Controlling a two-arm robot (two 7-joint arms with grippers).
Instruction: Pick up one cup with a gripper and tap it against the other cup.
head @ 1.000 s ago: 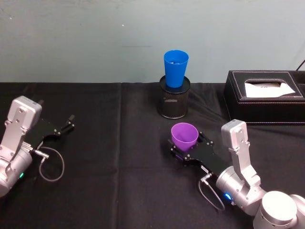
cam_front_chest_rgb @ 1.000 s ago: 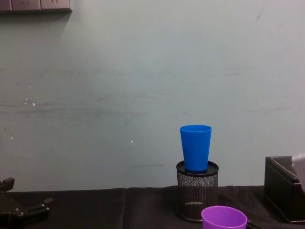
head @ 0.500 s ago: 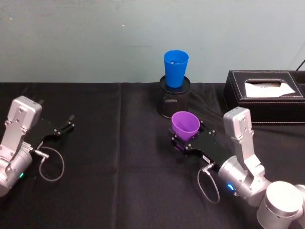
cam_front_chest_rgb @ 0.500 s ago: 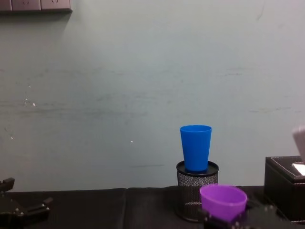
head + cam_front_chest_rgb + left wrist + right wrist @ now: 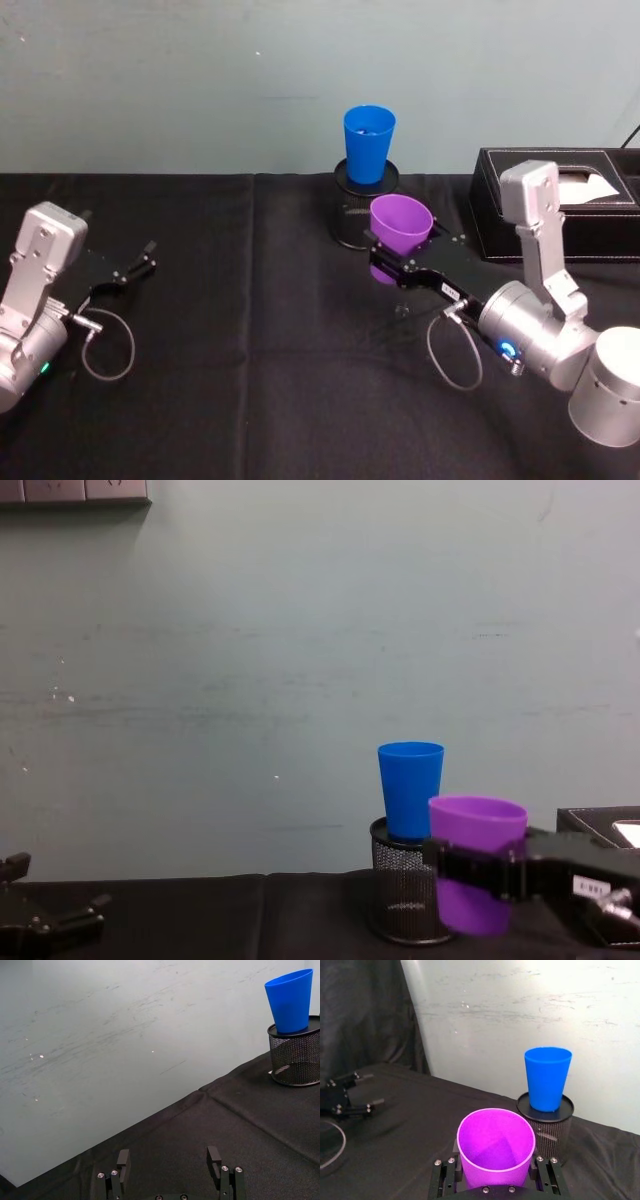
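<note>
**Table stock: two cups, two grippers, one holder, one box**

- Cups, 2. One purple cup [image 5: 400,225], upright, held clear of the black-draped table [image 5: 250,350], just beside the front right of the pen holder. One blue cup [image 5: 368,143], upright, standing on the top of that holder. The purple rim sits lower than the blue rim, and the right wrist view shows a gap between the two cups.
- Mesh pen holder [image 5: 355,225], 1, black, near the back wall.
- Tissue box [image 5: 600,225], 1, black, at back right.
- Grippers, 2. The right gripper [image 5: 393,262] has its two fingers clamped on opposite sides of the purple cup's lower half. The left gripper [image 5: 148,256] is parked at far left, its fingers spread and holding nothing.
</note>
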